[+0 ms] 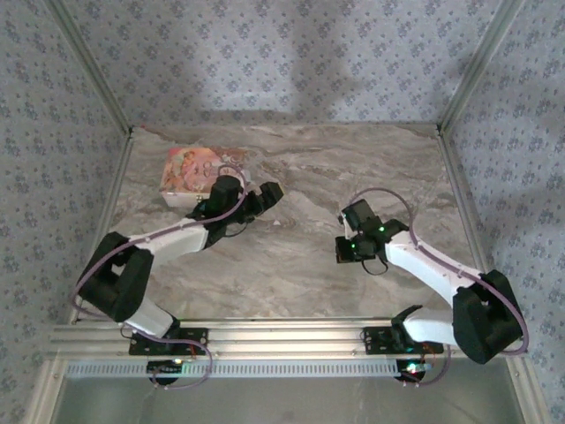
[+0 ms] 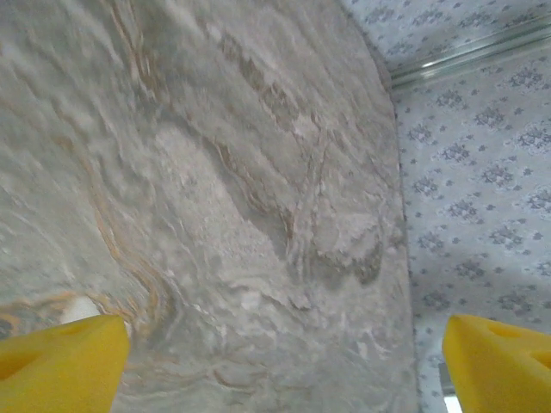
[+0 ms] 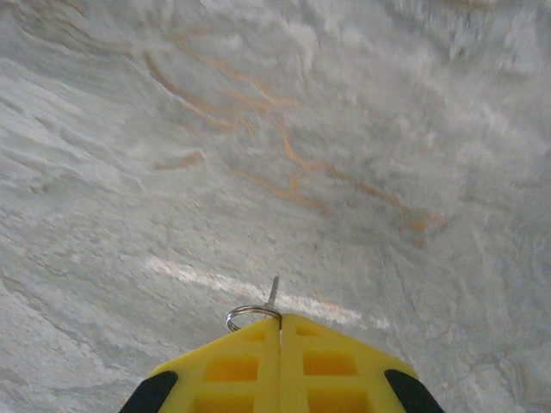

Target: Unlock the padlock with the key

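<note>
My right gripper (image 3: pixel 280 325) is shut on the key (image 3: pixel 274 290). The thin metal blade pokes out past the yellow fingertips, and its split ring (image 3: pixel 245 313) sits at the tip on the left. In the top view that gripper (image 1: pixel 342 250) hovers over the marble table right of centre. My left gripper (image 1: pixel 270 194) reaches toward the middle of the table. Its yellow fingers (image 2: pixel 65 361) stand wide apart, and between them I see bare marble. The padlock is out of view.
A pink patterned box (image 1: pixel 188 170) lies at the back left of the marble table (image 1: pixel 300 274), just behind the left arm. Patterned walls and aluminium posts (image 1: pixel 459 79) close in the sides and the back. A metal rail (image 1: pixel 282 334) runs along the near edge.
</note>
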Controlling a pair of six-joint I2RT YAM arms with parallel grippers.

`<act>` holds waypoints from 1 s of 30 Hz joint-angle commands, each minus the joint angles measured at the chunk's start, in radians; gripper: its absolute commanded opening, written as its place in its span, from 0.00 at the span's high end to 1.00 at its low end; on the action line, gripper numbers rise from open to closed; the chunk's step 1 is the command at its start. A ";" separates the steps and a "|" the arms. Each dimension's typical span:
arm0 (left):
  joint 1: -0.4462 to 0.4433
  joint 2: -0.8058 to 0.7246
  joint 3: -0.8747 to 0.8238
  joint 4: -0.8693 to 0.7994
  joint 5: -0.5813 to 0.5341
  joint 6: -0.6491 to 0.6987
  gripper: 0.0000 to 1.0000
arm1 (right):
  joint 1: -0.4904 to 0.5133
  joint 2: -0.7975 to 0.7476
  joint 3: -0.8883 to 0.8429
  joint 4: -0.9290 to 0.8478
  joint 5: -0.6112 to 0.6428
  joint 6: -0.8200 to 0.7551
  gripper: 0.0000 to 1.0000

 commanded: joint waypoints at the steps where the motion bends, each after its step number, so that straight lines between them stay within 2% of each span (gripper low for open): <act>1: -0.015 0.045 0.024 0.088 0.114 -0.200 0.08 | 0.015 -0.020 0.058 -0.021 0.053 -0.026 1.00; 7: -0.047 0.092 0.020 0.192 0.126 -0.348 0.08 | 0.033 -0.009 0.128 0.007 0.074 -0.036 1.00; 15: -0.113 0.165 0.010 0.398 0.094 -0.556 0.07 | 0.065 0.052 0.227 0.139 0.061 0.012 1.00; 24: -0.171 0.258 0.000 0.596 0.048 -0.700 0.06 | 0.114 0.156 0.329 0.253 0.036 0.048 1.00; 30: -0.185 0.280 -0.014 0.673 0.001 -0.744 0.07 | 0.128 0.193 0.332 0.280 0.022 0.069 1.00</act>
